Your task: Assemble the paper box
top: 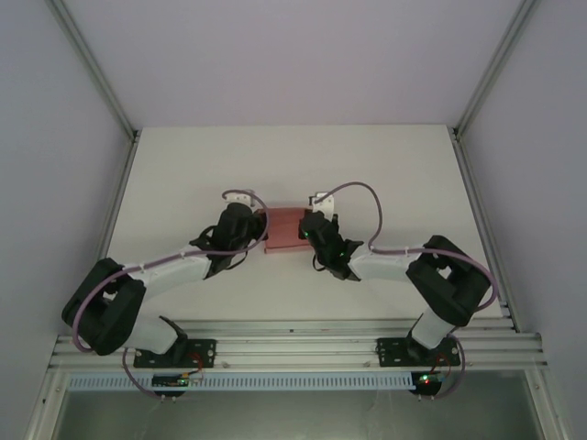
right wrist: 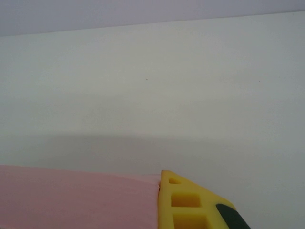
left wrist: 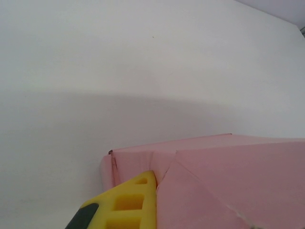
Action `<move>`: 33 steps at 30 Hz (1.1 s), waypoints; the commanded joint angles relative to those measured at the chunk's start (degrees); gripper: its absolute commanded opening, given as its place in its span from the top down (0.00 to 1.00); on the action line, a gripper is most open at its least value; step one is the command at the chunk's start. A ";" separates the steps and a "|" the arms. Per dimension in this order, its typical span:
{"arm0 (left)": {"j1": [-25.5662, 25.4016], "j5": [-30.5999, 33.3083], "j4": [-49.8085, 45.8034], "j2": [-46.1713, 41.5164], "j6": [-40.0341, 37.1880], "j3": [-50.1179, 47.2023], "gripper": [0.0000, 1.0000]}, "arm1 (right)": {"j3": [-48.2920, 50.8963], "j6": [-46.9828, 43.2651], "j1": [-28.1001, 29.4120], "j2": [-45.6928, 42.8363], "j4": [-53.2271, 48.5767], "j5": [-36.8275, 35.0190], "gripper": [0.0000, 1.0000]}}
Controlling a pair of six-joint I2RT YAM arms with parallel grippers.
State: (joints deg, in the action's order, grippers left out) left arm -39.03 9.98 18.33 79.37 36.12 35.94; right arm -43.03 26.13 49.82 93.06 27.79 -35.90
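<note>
Box [top: 282,229] sitting between left gripper [top: 258,223] and right gripper [top: 305,229], both clamping it; left wrist showing creases.

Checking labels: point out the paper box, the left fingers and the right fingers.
paper box [top: 282,231]: top external view, its bare top face.
left fingers [left wrist: 134,202]: left wrist view, yellow ribbed side.
right fingers [right wrist: 185,201]: right wrist view, yellow ribbed side.

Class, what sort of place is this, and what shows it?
Probably a robot test cell: a bare white tabletop between pale walls, an aluminium mounting rail, and a black-and-white left arm and right arm at a small pink card box.
</note>
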 commanded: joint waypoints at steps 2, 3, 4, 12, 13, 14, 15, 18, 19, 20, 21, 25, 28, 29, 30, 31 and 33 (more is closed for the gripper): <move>-2.67 -7.13 8.43 -1.21 -0.77 -5.00 0.96 | 2.55 1.29 0.67 -1.73 1.76 0.43 0.90; -3.14 -7.06 9.09 -1.56 -1.53 -6.51 0.96 | 3.27 0.79 0.65 -2.15 1.87 1.28 0.90; -3.81 -7.59 10.05 -2.00 -3.03 -7.99 0.95 | 4.08 0.37 0.64 -2.54 2.03 1.64 0.89; -8.08 -8.87 10.65 -5.52 -9.40 -13.17 0.86 | 8.61 -0.01 0.98 -6.23 -1.20 3.50 0.87; -8.20 -9.28 10.13 -5.50 -9.74 -13.21 0.85 | 9.07 0.27 1.24 -6.79 -2.01 3.44 0.87; -8.32 -9.75 9.72 -5.46 -9.75 -13.21 0.84 | 9.43 0.78 1.28 -7.36 -2.70 3.51 0.86; -8.27 -10.78 9.32 -5.45 -10.04 -13.27 0.84 | 9.85 0.95 1.38 -7.82 -3.25 3.80 0.86; -8.54 -12.79 6.35 -6.45 -10.63 -12.45 0.76 | 11.06 1.13 1.81 -9.04 -5.20 3.59 0.86; -8.59 -12.73 4.51 -7.08 -10.63 -12.22 0.74 | 11.29 1.54 1.92 -9.59 -6.59 3.78 0.86; -8.58 -12.70 3.19 -7.90 -10.40 -12.17 0.70 | 11.48 1.69 2.11 -10.03 -7.98 4.00 0.87; -8.60 -12.66 1.56 -9.12 -10.07 -12.21 0.66 | 11.73 1.84 2.45 -10.55 -9.35 3.43 0.87; -8.65 -13.51 -6.07 -14.45 -8.45 -12.20 0.39 | 13.18 3.77 2.82 -12.55 -13.54 3.38 0.87; -8.66 -14.84 -12.53 -18.97 -7.64 -11.65 0.07 | 14.37 4.43 2.82 -13.14 -13.82 3.65 0.88; -8.71 -15.39 -14.49 -20.48 -7.33 -11.23 0.00 | 14.68 4.36 2.91 -13.00 -13.48 3.65 0.88; -8.65 -15.86 -16.22 -22.17 -6.72 -10.76 0.00 | 14.92 4.49 2.91 -12.80 -13.59 3.75 0.89; -8.62 -15.09 -18.23 -23.48 -5.95 -9.86 0.00 | 15.03 4.66 2.91 -12.73 -13.88 3.76 0.89; -8.60 -11.07 -23.66 -25.45 -2.83 -6.94 0.00 | 15.42 4.33 3.18 -12.56 -13.62 3.67 0.90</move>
State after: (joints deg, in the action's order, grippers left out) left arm -47.37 -3.27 3.81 56.73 29.69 24.45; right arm -28.84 29.15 52.49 80.66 16.84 -32.32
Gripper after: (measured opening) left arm 0.994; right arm 0.107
